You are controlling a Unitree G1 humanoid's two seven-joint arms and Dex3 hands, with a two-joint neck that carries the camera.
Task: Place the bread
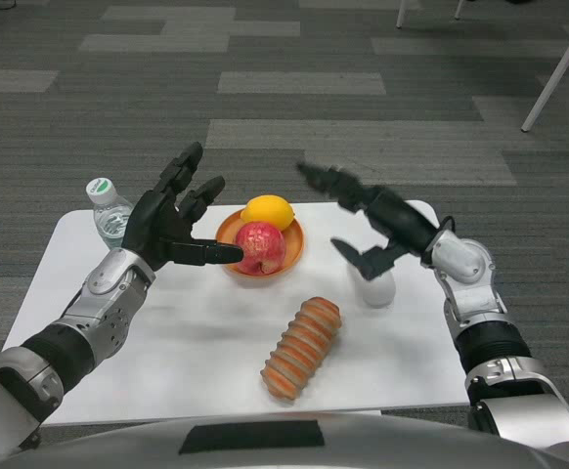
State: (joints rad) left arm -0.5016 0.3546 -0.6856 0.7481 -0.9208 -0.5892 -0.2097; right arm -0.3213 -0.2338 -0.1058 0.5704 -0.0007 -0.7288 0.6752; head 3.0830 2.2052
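One bread [302,348], two fruits [264,230]

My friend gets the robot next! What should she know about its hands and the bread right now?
Left hand: open, fingers spread, raised beside the orange bowl, holding nothing.
Right hand: open, lifted above the table's right side, over a small white object.
Bread: lying on the white table in front of the bowl, untouched by either hand.
The bowl holds a red apple and a lemon. A water bottle stands at the far left.
Done: the bread is placed on the table. Left: draw the right hand back to rest.
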